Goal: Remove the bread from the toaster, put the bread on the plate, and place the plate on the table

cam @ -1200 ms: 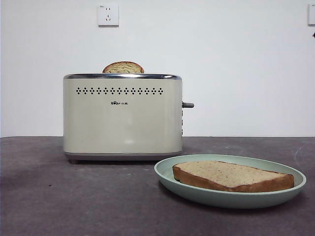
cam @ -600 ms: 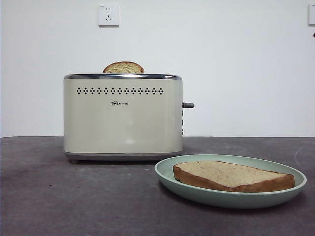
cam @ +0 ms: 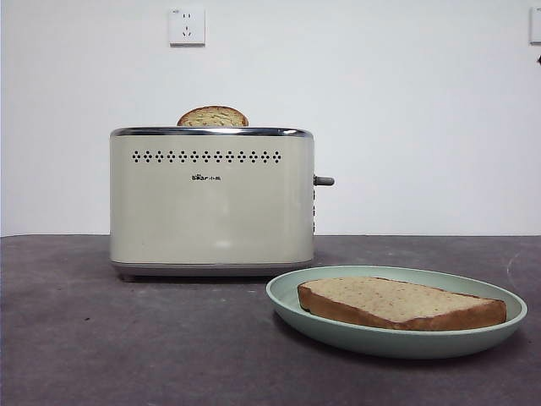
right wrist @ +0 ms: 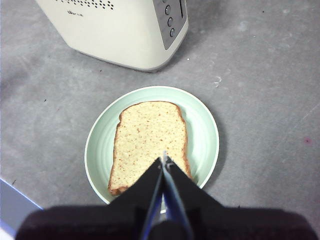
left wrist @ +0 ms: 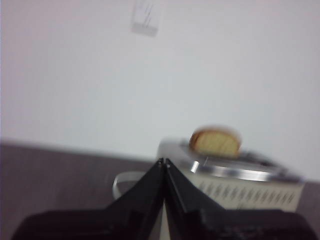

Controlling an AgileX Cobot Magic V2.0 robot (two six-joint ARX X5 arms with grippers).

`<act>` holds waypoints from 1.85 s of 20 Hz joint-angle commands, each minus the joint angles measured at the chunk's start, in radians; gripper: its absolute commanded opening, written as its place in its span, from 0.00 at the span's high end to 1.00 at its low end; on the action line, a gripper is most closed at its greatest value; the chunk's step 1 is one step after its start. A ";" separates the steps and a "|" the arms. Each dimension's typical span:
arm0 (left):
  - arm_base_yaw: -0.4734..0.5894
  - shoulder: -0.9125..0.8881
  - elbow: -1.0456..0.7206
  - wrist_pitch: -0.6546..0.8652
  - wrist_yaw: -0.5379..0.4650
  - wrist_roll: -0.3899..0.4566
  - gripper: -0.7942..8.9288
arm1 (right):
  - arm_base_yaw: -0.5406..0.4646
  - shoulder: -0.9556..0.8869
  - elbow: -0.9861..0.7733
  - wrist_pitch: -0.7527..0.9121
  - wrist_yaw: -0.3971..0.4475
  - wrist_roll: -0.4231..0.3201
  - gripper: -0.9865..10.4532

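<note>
The bread [cam: 400,302] lies flat in the plate [cam: 287,298], and the plate stands on the table [cam: 101,338], at about 4 o'clock from the toaster [cam: 211,203], just beside it. So I judge the task is practically done; nothing seems left.

A second slice [cam: 212,117] sits in the toaster slot, only its domed top showing.

The right gripper [right wrist: 164,159] hangs back from the plate, jaws pressed together, empty. The left gripper [left wrist: 164,162] is also clenched on nothing, high near the toaster.
</note>
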 commanded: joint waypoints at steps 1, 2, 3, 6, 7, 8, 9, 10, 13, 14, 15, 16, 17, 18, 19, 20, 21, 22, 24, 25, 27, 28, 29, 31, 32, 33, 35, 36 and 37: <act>0.010 -0.004 -0.062 0.000 -0.008 -0.042 0.92 | 0.002 -0.001 -0.001 0.006 0.000 -0.001 0.91; 0.011 -0.004 -0.077 -0.022 -0.024 -0.047 0.92 | 0.002 -0.001 -0.001 0.006 0.000 -0.001 0.91; 0.012 -0.004 -0.076 -0.072 -0.049 -0.044 0.92 | 0.002 -0.001 -0.001 0.006 0.000 -0.001 0.91; 0.012 -0.004 -0.076 -0.182 -0.139 -0.038 0.92 | 0.002 -0.001 -0.001 0.006 0.001 -0.001 0.91; 0.012 -0.004 -0.076 -0.214 -0.161 -0.036 0.92 | 0.002 -0.001 -0.001 0.006 0.000 -0.001 0.91; 0.012 -0.004 -0.076 -0.247 -0.181 -0.033 0.92 | 0.002 -0.001 -0.001 0.006 0.000 -0.001 0.91; 0.012 -0.004 -0.076 -0.291 -0.198 -0.030 0.92 | 0.002 -0.001 -0.001 0.006 0.000 -0.001 0.91; 0.012 -0.004 -0.076 -0.335 -0.212 -0.025 0.92 | 0.002 -0.001 -0.001 0.006 0.000 -0.001 0.91; 0.013 -0.004 -0.076 -0.332 -0.163 0.063 0.92 | 0.002 -0.001 -0.001 0.006 0.000 -0.001 0.91; 0.013 -0.004 -0.076 -0.335 -0.148 0.075 0.92 | 0.002 -0.001 -0.001 0.006 0.000 -0.001 0.91; 0.013 -0.004 -0.076 -0.335 -0.130 0.089 0.92 | 0.002 -0.001 -0.001 0.006 0.000 -0.001 0.91; 0.013 -0.004 -0.076 -0.335 -0.119 0.090 0.92 | 0.002 -0.001 -0.001 0.006 0.000 -0.001 0.91; 0.013 -0.004 -0.076 -0.333 -0.116 0.091 0.92 | 0.002 -0.001 -0.001 0.006 0.000 -0.001 0.91; 0.013 -0.004 -0.076 -0.330 -0.116 0.090 0.92 | 0.002 -0.001 -0.001 0.006 0.000 -0.001 0.91; 0.014 -0.004 -0.076 -0.328 -0.117 0.091 0.92 | 0.002 -0.001 -0.001 0.006 0.000 -0.001 0.91; 0.014 -0.004 -0.076 -0.326 -0.119 0.091 0.92 | 0.002 -0.001 -0.001 0.006 0.000 -0.001 0.91; 0.014 -0.004 -0.076 -0.326 -0.121 0.091 0.92 | 0.002 -0.001 -0.001 0.006 0.000 -0.001 0.91; 0.014 -0.003 -0.076 -0.325 -0.122 0.091 0.92 | 0.002 -0.001 -0.001 0.006 0.000 -0.001 0.91; 0.013 0.000 -0.076 -0.325 -0.124 0.091 0.92 | 0.002 -0.001 -0.001 0.006 0.000 -0.001 0.91; 0.013 0.000 -0.076 -0.325 -0.124 0.091 0.92 | 0.002 -0.001 -0.001 0.006 0.000 -0.001 0.91; 0.013 0.000 -0.076 -0.325 -0.124 0.091 0.92 | 0.002 -0.001 -0.001 0.006 0.000 -0.001 0.91; 0.013 0.000 -0.076 -0.325 -0.125 0.091 0.92 | 0.002 -0.001 -0.001 0.006 0.000 -0.001 0.91; 0.013 0.000 -0.076 -0.325 -0.125 0.091 0.92 | 0.002 -0.001 -0.001 0.006 0.000 -0.001 0.91; 0.013 0.000 -0.076 -0.325 -0.124 0.091 0.92 | 0.002 -0.001 -0.001 0.006 0.000 -0.001 0.91; 0.013 0.000 -0.076 -0.325 -0.124 0.091 0.92 | 0.002 -0.001 -0.001 0.006 0.000 -0.001 0.91; 0.013 0.000 -0.076 -0.325 -0.125 0.091 0.92 | 0.002 -0.001 -0.001 0.006 0.000 -0.001 0.91; 0.013 0.000 -0.076 -0.325 -0.125 0.091 0.92 | 0.002 -0.001 -0.001 0.006 0.000 -0.001 0.91; 0.013 0.000 -0.076 -0.325 -0.124 0.091 0.92 | 0.002 -0.001 -0.001 0.006 0.000 -0.001 0.91; 0.013 0.000 -0.076 -0.325 -0.125 0.091 0.92 | 0.002 -0.001 -0.001 0.006 0.000 -0.001 0.91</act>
